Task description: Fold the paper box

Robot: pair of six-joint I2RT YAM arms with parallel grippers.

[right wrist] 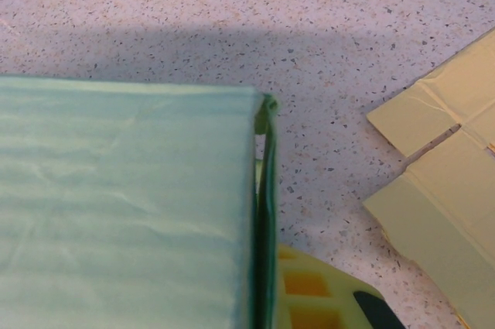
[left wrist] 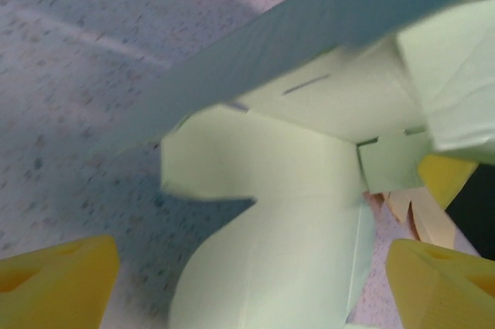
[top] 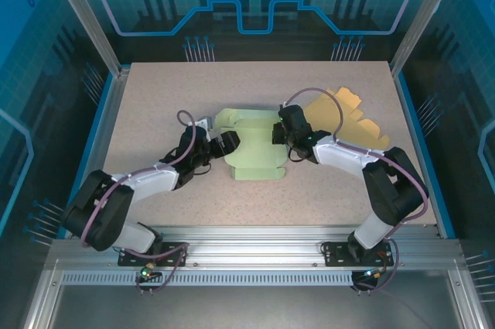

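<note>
The pale green paper box [top: 255, 155] lies partly folded in the middle of the table. My left gripper [top: 227, 143] is at its left side. In the left wrist view that gripper [left wrist: 255, 286] is open, its yellow fingers [left wrist: 54, 282] far apart, and a curved green flap [left wrist: 271, 244] runs between them, touching neither. My right gripper [top: 280, 134] is at the box's right side. In the right wrist view it [right wrist: 267, 302] is shut on a thin upright wall of the box [right wrist: 265, 213]. One yellow finger [right wrist: 309, 298] presses that wall; the other is hidden behind the green panel [right wrist: 124, 205].
A flat yellow paper sheet [top: 352, 116] lies on the table right of the box, close behind my right arm; its edge [right wrist: 445, 166] is beside the held wall. Speckled tabletop [top: 325, 197] lies in front of the box. Metal frame rails border the table.
</note>
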